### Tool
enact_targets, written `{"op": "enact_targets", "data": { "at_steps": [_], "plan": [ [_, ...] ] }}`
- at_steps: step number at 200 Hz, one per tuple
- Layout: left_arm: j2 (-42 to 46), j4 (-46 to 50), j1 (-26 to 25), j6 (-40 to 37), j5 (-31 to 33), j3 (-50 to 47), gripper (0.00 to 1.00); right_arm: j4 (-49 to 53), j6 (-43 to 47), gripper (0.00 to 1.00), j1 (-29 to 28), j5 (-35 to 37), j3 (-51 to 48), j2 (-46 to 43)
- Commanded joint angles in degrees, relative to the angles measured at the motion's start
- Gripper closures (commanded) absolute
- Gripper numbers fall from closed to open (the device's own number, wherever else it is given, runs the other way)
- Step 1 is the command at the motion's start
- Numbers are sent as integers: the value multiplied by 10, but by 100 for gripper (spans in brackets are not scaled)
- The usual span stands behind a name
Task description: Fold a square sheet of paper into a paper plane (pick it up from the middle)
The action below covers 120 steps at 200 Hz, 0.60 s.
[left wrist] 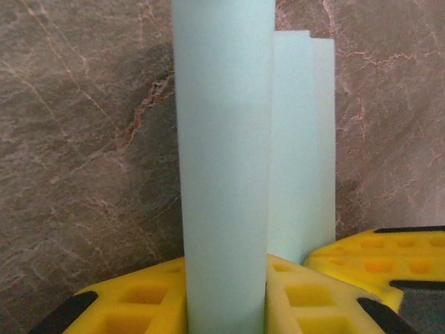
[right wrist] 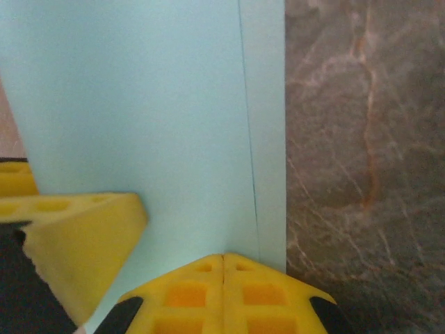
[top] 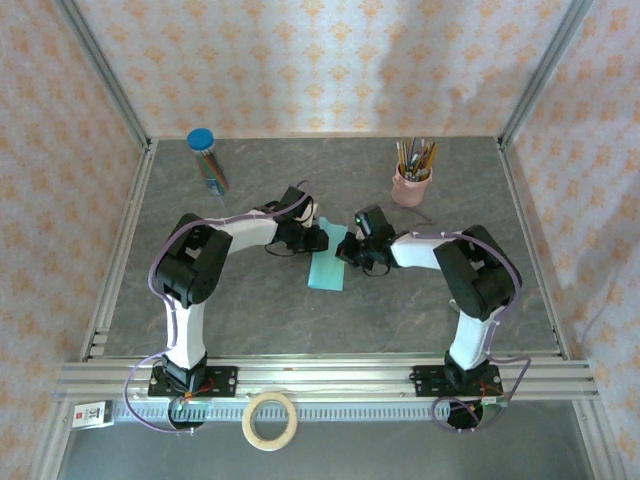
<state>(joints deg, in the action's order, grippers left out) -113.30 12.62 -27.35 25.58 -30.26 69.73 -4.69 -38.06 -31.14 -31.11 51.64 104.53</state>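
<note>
The square sheet of paper (top: 326, 265) is light turquoise and lies mid-table, folded into a narrow strip. My left gripper (top: 311, 239) is at its far left corner. In the left wrist view a curled fold of the paper (left wrist: 222, 139) rises between the yellow fingers (left wrist: 132, 299), and the left gripper (left wrist: 226, 282) is partly open around that fold. My right gripper (top: 353, 250) is at the strip's right edge. Its jaws (right wrist: 222, 259) are shut tip to tip against the paper (right wrist: 139, 104), near a crease. Whether any paper is nipped there I cannot tell.
A blue-capped tube of coloured pencils (top: 207, 160) stands at the back left, and a pink cup of pencils (top: 412, 182) at the back right. A roll of tape (top: 271, 420) lies in front of the metal rail (top: 330, 375). Patterned walls enclose the table.
</note>
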Motion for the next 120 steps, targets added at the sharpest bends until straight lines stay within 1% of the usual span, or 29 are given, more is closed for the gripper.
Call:
{"op": "enact_targets", "data": {
  "at_steps": [1, 12, 18, 29, 45, 58, 88, 120],
  "plan": [
    [25, 33, 2, 0, 48, -18, 67, 60, 15, 96, -4, 25, 2, 20],
    [35, 31, 3, 18, 73, -26, 65, 68, 17, 96, -4, 33, 2, 22],
    [58, 28, 3, 26, 83, -31, 62, 72, 17, 96, -5, 38, 3, 22],
    [76, 20, 5, 42, 97, -43, 55, 78, 17, 96, -4, 45, 2, 23],
    [98, 2, 5, 59, 96, -66, 48, 78, 18, 96, -5, 49, 1, 22],
    [106, -12, 5, 67, 83, -81, 45, 73, 17, 96, -4, 48, 0, 20],
    [93, -28, 5, 77, 46, -95, 44, 55, 9, 95, -3, 35, -5, 14],
    [86, -40, 3, 77, 24, -107, 44, 29, -10, 94, -1, 23, -15, 2]
  ]
}}
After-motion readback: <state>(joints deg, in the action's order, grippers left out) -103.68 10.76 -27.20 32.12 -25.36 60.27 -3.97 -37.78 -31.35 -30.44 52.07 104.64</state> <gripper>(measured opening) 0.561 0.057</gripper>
